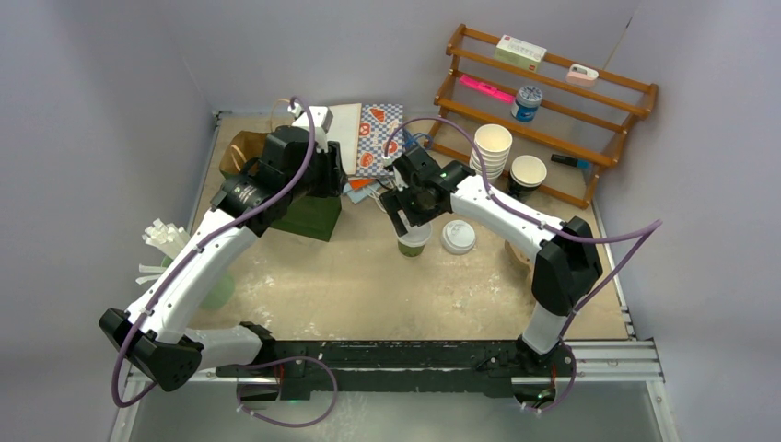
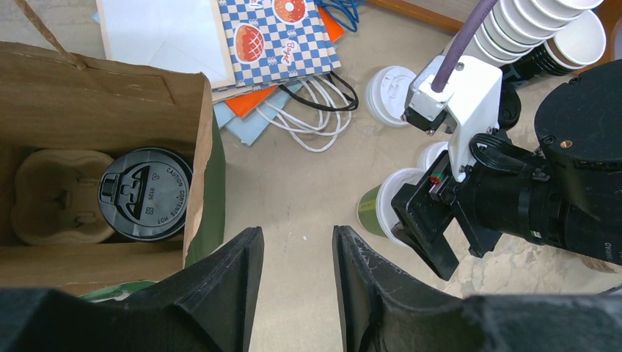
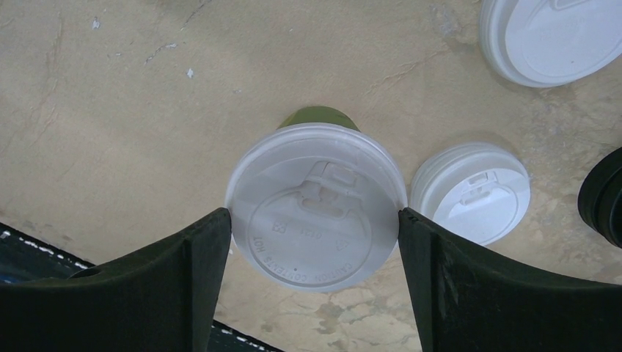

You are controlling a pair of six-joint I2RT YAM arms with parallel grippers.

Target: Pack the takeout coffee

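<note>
Takeout coffee (image 3: pixel 317 238) upright, lid between fingers (image 3: pixel 183 282) of right end effector (image 3: pixel 315 213)

Takeout coffee (image 3: pixel 315 213) stands within the right pincer (image 3: pixel 314 220), beside a loose lid (image 3: pixel 471 192).

Your cup (image 3: pixel 315 117) is matt olive paper under a smooth, faintly frosted white plastic lid (image 3: pixel 315 220). Your table (image 3: pixel 110 110) looks rough, sandy and scuffed. The bag (image 2: pixel 95 88) is creased brown paper. In it you have a black lid (image 2: pixel 144 194) of glossy plastic and a tray (image 2: pixel 55 194) of matt moulded pulp. The rack (image 1: pixel 650 96) is varnished wood.
</note>
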